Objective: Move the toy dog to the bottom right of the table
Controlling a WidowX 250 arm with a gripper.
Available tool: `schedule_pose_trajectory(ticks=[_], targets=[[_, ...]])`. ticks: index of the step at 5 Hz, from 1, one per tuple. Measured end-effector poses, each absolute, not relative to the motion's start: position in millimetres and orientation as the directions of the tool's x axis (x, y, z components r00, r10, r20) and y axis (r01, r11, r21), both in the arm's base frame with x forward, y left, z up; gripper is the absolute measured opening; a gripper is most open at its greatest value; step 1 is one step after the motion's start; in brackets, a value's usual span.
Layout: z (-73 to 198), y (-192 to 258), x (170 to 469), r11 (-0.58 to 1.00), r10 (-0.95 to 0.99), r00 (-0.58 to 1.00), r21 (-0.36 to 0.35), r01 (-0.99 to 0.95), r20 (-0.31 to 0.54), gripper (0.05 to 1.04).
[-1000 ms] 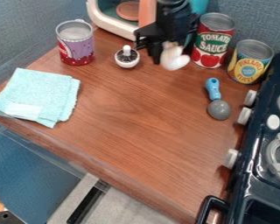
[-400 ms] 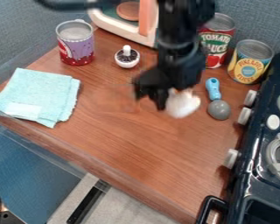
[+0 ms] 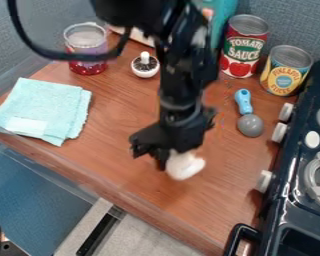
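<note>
The pincer [image 3: 163, 158] has the white toy dog [image 3: 185, 166] pinched, its pale body jutting from the pincer's lower right, over the table [image 3: 112, 145]. The dog looks light and stiff, perhaps slippery; mid-body seems the best hold. The towel [image 3: 44, 110] lies left of the pincer.

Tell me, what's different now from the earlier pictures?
The gripper, with the white toy dog still in its hold, has moved from the back of the table toward the front. The cloth, red can and blue-handled utensil stayed put.
</note>
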State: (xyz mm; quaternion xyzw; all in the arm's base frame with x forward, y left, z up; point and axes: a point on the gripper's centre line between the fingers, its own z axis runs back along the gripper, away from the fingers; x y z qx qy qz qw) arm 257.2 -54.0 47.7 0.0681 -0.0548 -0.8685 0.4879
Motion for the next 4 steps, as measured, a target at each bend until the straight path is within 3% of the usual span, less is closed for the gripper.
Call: schedule_pose_trajectory(ticks=[2, 3, 4], targets=[[30, -65, 246, -0.542, -0.838, -0.546, 0.134, 0.829, -0.009, 0.503], [27, -63, 247, -0.555, -0.829, -0.559, 0.112, 0.824, 0.005, 0.586], [29, -61, 247, -0.555, -0.827, -0.561, 0.117, 0.824, 0.036, 0.880]])
